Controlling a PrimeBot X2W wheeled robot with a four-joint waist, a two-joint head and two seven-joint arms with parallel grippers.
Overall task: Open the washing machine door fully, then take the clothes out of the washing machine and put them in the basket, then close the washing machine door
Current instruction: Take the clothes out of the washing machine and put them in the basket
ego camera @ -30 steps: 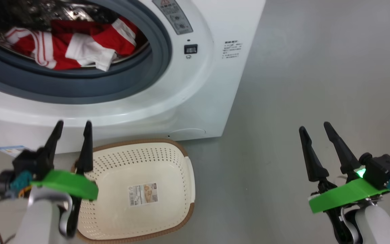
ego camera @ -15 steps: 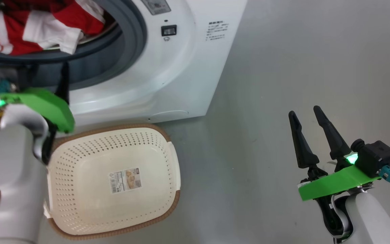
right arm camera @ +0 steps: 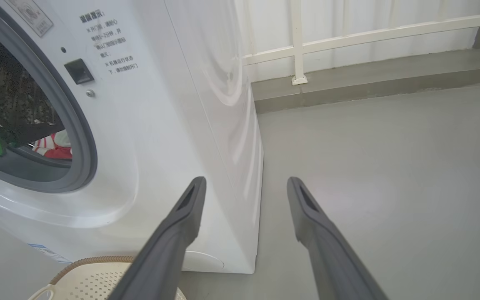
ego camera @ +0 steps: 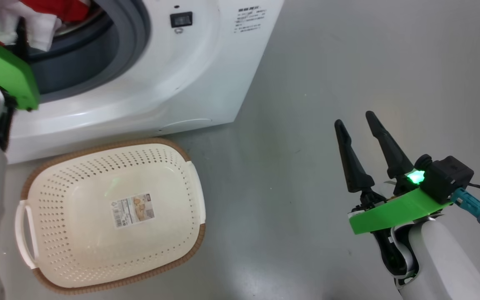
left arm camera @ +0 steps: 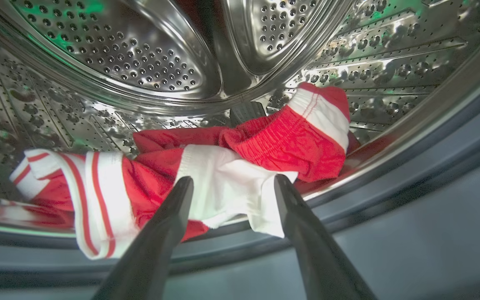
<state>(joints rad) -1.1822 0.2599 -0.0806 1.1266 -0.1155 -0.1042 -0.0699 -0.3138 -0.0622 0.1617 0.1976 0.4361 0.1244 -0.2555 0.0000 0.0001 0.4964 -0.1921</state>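
Two grippers were inspected; both had their fingers spread wide and held nothing. The right gripper point(ego camera: 354, 117) hung idle over the bare floor point(ego camera: 327, 62) at 4 o'clock in the head view, well apart from the work. The basket point(ego camera: 73, 237) lay empty on the floor at 7 o'clock, just in front of the washing machine point(ego camera: 206, 75). Beyond it, at 11 o'clock, the machine's mouth stood unobstructed, so the door-opening step was judged complete.

Change noted: one second earlier the left gripper point(left arm camera: 232, 179) had hovered over the basket's edge. It had since reached past the grey gasket point(ego camera: 111, 54) and pointed into the drum point(left arm camera: 140, 62). Its fingertips straddled a white fold of the clothes point(left arm camera: 265, 146); contact could not be confirmed. The clothes lay heaped at the drum's 6 o'clock, spilling over the front lip.

Assessment: extraction had begun, no garment was yet secured, and closing on the fold appeared to be the next step.
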